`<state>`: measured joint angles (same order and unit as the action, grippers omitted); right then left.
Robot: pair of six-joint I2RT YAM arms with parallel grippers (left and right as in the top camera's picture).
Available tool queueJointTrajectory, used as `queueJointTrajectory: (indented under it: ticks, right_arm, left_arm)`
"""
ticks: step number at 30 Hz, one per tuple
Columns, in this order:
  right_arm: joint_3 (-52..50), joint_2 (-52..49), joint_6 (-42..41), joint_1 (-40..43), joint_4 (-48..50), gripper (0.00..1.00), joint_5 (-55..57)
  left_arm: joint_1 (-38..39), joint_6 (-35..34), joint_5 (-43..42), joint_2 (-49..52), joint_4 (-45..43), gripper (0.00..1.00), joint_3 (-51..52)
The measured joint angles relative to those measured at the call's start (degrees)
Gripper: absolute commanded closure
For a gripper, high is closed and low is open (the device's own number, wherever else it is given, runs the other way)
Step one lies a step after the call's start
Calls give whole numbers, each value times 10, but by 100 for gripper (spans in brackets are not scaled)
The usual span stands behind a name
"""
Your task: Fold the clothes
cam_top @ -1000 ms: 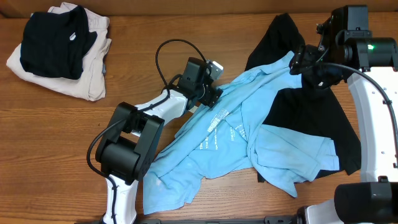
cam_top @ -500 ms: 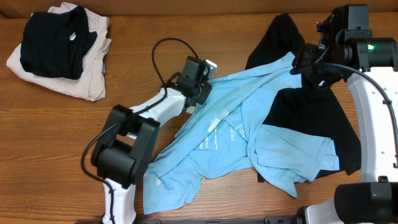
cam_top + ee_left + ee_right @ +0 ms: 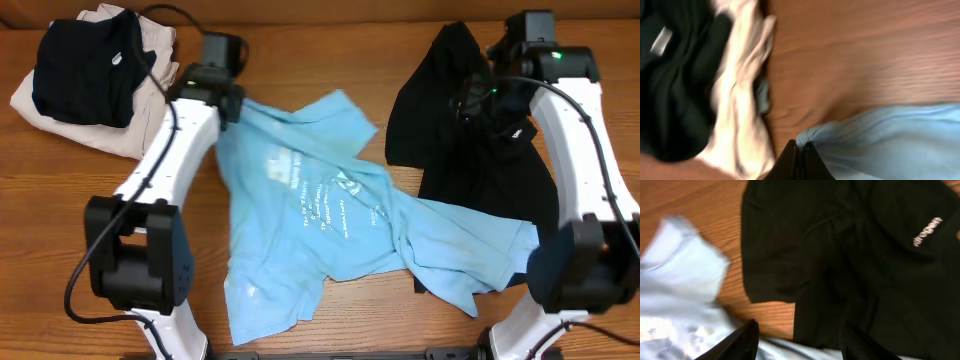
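Note:
The light blue T-shirt (image 3: 330, 210) with lettering lies spread across the middle of the table. My left gripper (image 3: 232, 103) is shut on its upper left corner; in the left wrist view the jaws (image 3: 801, 146) pinch the blue hem (image 3: 890, 135). The large black garment (image 3: 480, 160) lies at the right, partly under the shirt's right end. My right gripper (image 3: 472, 100) hovers over its upper part. Its fingers (image 3: 747, 332) stand apart in the right wrist view, with black cloth (image 3: 865, 255) and wood showing between them.
A folded pile sits at the far left corner, a black piece (image 3: 85, 65) on beige ones (image 3: 110, 135), close beside my left gripper. The left wrist view shows the beige edge (image 3: 740, 100) just left of the jaws. Bare wood (image 3: 100, 230) lies at the left front.
My left gripper has shut on the shirt and swung up and left toward the folded pile, dragging the shirt partly off the black garment. The right gripper stays near the black garment's top.

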<state>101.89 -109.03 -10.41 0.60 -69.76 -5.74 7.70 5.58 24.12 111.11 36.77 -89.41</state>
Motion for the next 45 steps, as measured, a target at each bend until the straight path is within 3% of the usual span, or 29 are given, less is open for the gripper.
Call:
queueJointTrajectory:
  ticks: [11, 18, 20, 25, 30, 34, 43, 45]
  right_arm:
    - [-7, -141, 0, 0, 19, 44, 0]
    - [-72, -157, 0, 0, 100, 45, 0]
    - [-93, -157, 0, 0, 130, 44, 3]
    - [-133, -138, -3, 0, 179, 45, 16]
    - [-145, -134, -25, 12, 207, 44, 30]
    - [-146, -135, -51, 62, 242, 45, 37]
    - [-104, -159, -78, 265, 255, 44, 16]
    - [-83, -169, -82, 306, 237, 38, 2]
  left_arm:
    - [-50, -49, 4, 0, 90, 95, -7]
    - [-59, -57, 3, 0, 104, 92, -14]
    - [-59, -57, -2, 0, 104, 89, -14]
    - [-59, -63, -20, 0, 104, 67, -14]
    - [-59, -68, -24, 0, 112, 59, -14]
    - [-59, -68, -25, 0, 115, 57, -14]
    - [-59, -68, -25, 0, 115, 55, -14]
    - [-59, -68, -24, 0, 115, 54, -14]
